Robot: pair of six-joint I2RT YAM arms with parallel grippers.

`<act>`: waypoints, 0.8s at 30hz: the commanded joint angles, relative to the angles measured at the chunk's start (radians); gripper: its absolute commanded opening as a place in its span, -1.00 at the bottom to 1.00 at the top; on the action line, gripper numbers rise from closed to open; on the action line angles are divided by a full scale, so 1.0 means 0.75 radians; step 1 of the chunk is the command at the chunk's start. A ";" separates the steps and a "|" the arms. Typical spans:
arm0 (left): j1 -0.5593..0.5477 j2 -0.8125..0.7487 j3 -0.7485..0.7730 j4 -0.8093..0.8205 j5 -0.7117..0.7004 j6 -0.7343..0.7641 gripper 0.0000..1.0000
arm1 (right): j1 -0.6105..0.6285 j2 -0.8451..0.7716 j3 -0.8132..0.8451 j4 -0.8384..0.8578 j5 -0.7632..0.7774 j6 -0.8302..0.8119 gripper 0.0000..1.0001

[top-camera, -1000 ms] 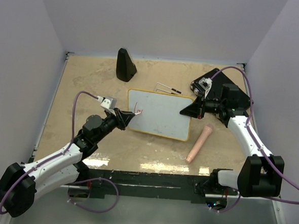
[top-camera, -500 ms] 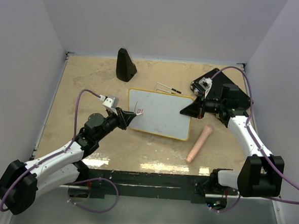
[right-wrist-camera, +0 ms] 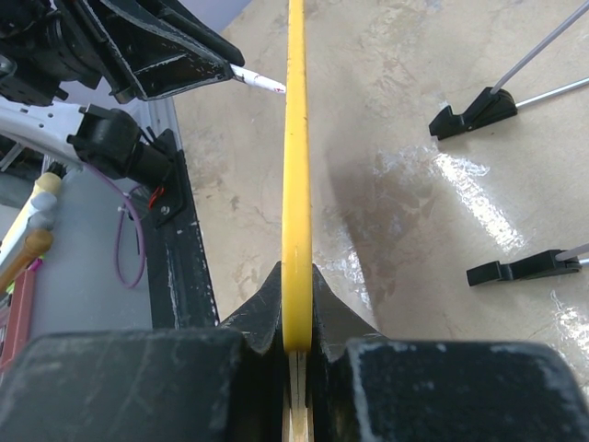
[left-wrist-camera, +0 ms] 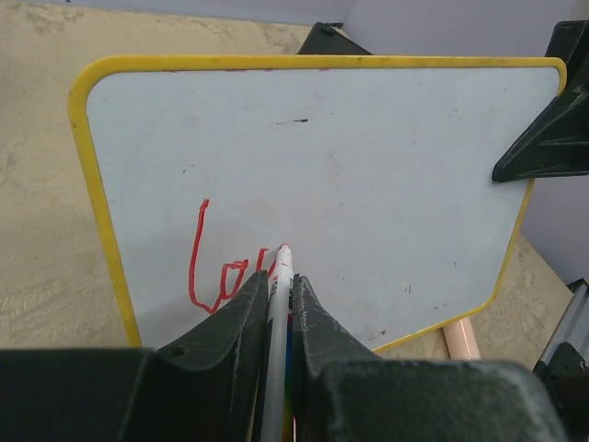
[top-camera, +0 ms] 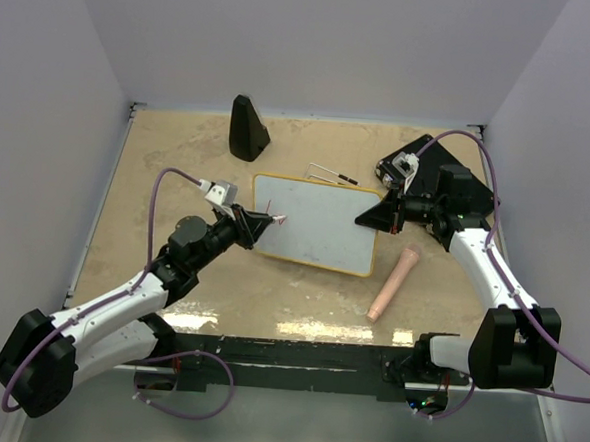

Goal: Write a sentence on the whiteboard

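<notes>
Whiteboard (top-camera: 319,233) sits at the centre of the sandy table (top-camera: 178,164), its 3 o'clock edge pinched between the fingers of my right gripper (top-camera: 373,216), which steadies it while I write. My left gripper (top-camera: 260,226), reaching in from 8 o'clock, is pressed together on a red marker (left-wrist-camera: 276,322) whose tip meets, or nearly meets, the glossy face; the pictures do not settle which. Only the opening of the sentence (left-wrist-camera: 216,276) is down: a few looping red strokes near the board's 7 o'clock corner in the left wrist view, with most of the white face blank toward 3 o'clock. As I judge it, doing this step well means light, even pressure so the line neither skips nor shoves the board, short strokes carried toward 3 o'clock on a level line, and a firm right-hand clamp against the push. A black cone (top-camera: 248,128) stands at 11 o'clock; a peach-coloured stick (top-camera: 391,285) lies at 4 o'clock, both off the board.
</notes>
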 commanded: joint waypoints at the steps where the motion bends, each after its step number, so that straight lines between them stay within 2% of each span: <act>1: -0.005 -0.045 0.036 0.032 0.023 0.025 -1.00 | 0.002 -0.063 0.012 0.064 -0.136 0.022 -1.00; 8: -0.005 -0.145 -0.031 -0.032 0.040 0.011 -1.00 | 0.002 -0.053 0.014 0.066 -0.136 0.020 -1.00; 24: -0.005 -0.051 -0.021 0.015 0.076 0.000 -1.00 | 0.002 -0.063 0.014 0.064 -0.136 0.018 -1.00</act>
